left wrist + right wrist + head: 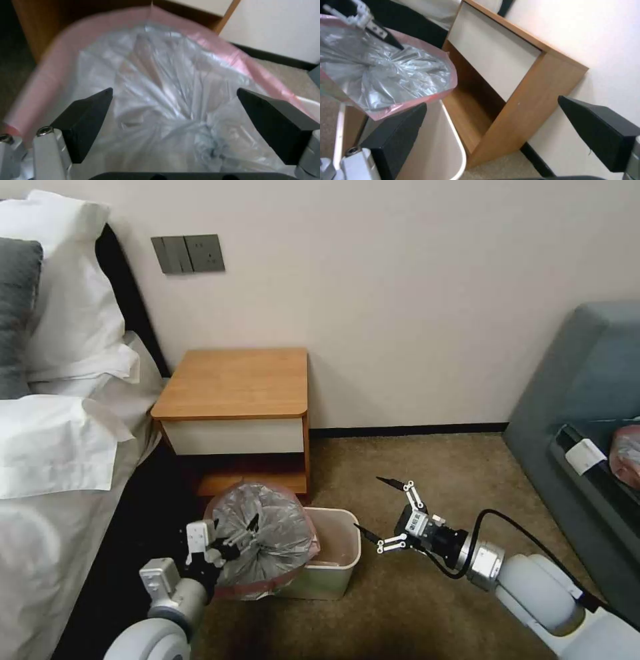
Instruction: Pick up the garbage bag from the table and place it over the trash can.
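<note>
looking down from the head camera, you see the garbage bag (pixel 267 543) spread open as a crinkled grey sheet with a pinkish-red rim band, draped over the left part of the trash can (pixel 333 570) and hanging down its left side. your left tool (pixel 230 540) sits low at the bag's left edge, against the plastic; in the left wrist view its two dark fingers (pixel 85 122) stand wide apart with the bag (pixel 166 105) bunched between and beyond them, and you cannot tell whether they pinch any of the film. the beige trash can stands on the carpet (pixel 433 473) just in front of the surface (pixel 233 380), near its lower shelf, with the right part of its mouth still uncovered.

your right tool (pixel 383 513) hovers just to the right of the trash can, above the carpet, with its fingers spread wide and nothing between them. in the right wrist view you see the can's rolled rim (pixel 453 130) under the bag's pink edge (pixel 403 75), the left tool's finger (pixel 386 37) resting on the plastic, and the surface's white drawer front (pixel 493 55) close behind.

a bed (pixel 60 447) with white pillows lies to the left, and a grey sofa (pixel 587 400) to the right.
</note>
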Tool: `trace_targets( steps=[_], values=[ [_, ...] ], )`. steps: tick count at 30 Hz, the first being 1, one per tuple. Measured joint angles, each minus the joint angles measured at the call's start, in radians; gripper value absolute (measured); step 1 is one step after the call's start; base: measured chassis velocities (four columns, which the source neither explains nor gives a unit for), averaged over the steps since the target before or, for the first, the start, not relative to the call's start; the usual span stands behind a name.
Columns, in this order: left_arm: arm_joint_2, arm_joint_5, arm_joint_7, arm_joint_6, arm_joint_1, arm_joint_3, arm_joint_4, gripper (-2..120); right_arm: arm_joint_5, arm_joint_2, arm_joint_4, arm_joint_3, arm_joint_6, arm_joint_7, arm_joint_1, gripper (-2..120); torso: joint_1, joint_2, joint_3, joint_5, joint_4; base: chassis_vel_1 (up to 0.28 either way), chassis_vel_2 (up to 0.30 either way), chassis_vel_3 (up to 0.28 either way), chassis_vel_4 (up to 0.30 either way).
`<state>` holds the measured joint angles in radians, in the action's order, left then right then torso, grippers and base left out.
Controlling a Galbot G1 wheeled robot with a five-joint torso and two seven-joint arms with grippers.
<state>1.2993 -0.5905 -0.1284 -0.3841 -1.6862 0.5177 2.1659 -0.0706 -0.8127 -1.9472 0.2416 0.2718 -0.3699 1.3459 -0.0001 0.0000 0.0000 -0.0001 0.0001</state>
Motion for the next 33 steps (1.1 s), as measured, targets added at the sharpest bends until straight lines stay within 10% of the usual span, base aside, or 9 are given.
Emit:
trace_targets(
  steps=[18,33],
  values=[
    [0.045,-0.022,-0.066,0.041,0.033,-0.017,-0.006,93,0.006,-0.009,0.029,-0.012,0.017,-0.009,-0.015,100,0.0,0.0,0.0,0.0001,0.0,0.0,0.0,0.0,0.0],
    [0.044,-0.125,-0.116,-0.128,0.069,-0.016,-0.028,95,0.007,-0.024,0.04,-0.014,0.028,-0.008,-0.009,100,0.0,0.0,0.0,0.0001,-0.0001,0.0,0.0,0.0,0.0]
  ],
)
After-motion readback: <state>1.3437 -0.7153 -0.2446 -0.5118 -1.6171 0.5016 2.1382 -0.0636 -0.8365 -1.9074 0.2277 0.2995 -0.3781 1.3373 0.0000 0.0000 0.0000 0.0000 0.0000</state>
